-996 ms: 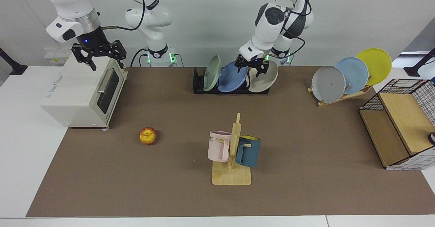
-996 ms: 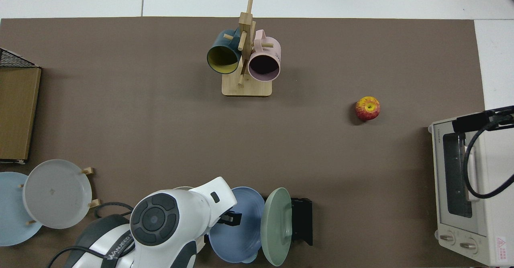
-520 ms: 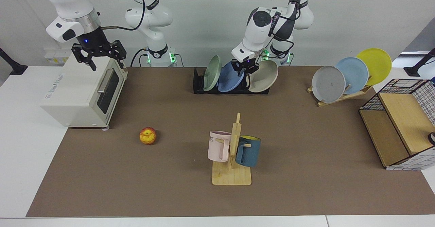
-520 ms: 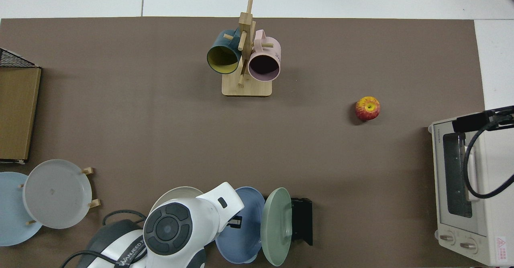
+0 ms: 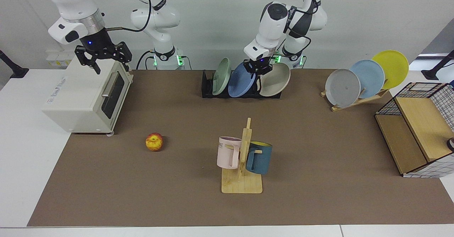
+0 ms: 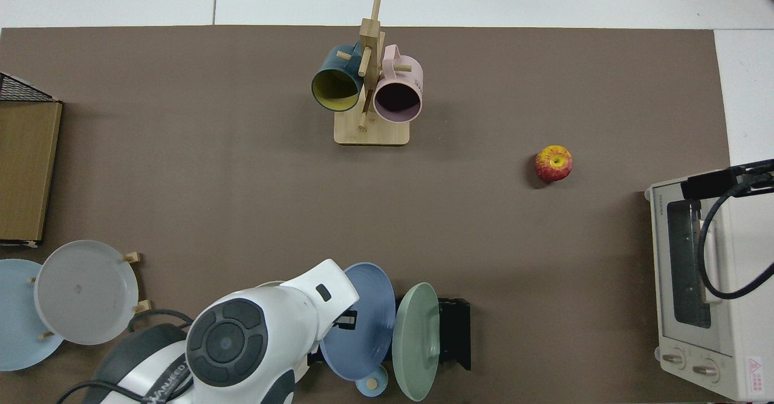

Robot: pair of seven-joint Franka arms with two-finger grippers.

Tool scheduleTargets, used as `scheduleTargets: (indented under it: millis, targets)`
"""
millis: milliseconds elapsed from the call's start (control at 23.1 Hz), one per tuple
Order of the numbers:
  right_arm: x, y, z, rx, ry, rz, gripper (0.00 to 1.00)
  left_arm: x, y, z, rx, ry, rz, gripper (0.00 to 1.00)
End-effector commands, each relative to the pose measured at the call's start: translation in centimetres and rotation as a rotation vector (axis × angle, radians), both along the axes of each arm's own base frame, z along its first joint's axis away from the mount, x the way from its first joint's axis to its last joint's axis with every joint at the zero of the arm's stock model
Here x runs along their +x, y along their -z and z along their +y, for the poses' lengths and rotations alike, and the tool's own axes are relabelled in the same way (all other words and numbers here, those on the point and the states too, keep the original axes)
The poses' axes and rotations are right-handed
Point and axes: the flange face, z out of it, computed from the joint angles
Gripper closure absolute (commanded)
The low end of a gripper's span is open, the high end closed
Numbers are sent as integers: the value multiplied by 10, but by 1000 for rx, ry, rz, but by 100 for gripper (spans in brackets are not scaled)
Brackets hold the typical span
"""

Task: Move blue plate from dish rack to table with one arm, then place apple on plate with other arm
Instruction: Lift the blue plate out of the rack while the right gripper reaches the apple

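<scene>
While my left gripper [image 5: 258, 67] pinches the upper rim of the blue plate [image 5: 241, 84], the plate stands on edge in the dish rack [image 5: 209, 89], between green and beige plates. I judge it must go up along its own plane. Right gripper [image 5: 103, 54], fingers spread, waits above the toaster oven, nearer to the apple [image 5: 154, 142] on the table [image 5: 319, 159].

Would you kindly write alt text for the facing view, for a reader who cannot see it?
The left gripper grips the top rim of the blue plate in the black dish rack, between a green plate and a beige plate. The right gripper waits above a toaster oven; the apple lies on the table.
</scene>
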Motion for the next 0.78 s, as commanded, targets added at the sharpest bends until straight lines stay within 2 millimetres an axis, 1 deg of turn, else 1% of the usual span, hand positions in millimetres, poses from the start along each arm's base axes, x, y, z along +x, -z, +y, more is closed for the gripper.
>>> scheduleTargets:
  millis: [0, 43, 130, 217, 260, 347, 390, 520, 606, 693, 736]
  targets:
    - [-5, 0, 0, 3, 16, -2, 0, 36, -42, 17, 11, -27, -56, 100]
    - [-7, 0, 0, 0, 18, 8, 0, 47, -45, 25, 6, -49, -58, 100]
    - [-9, 0, -7, -4, 30, 10, 0, 66, -50, 29, -12, -71, -58, 100]
    - [-2, 3, -12, -12, 39, -17, 0, 82, -51, 33, -35, -69, -42, 100]
    - [1, 6, -18, -13, 48, -34, 0, 94, -52, 44, -51, -77, -41, 100]
    - [3, 21, -32, -6, 68, -33, 0, 108, -54, 55, -105, -84, -34, 100]
    - [6, 27, -33, -7, 69, -51, 0, 115, -54, 63, -134, -71, -43, 100]
    - [16, 46, -27, -7, 65, -88, 0, 135, -51, 91, -221, -73, -38, 100]
    - [25, 61, -20, -4, 58, -73, 0, 147, -41, 108, -263, -114, -19, 100]
    - [37, 81, -5, -8, 32, -58, 0, 163, -26, 117, -328, -122, -10, 100]
    - [45, 93, -2, -11, 24, -60, 0, 170, -16, 115, -365, -133, -7, 100]
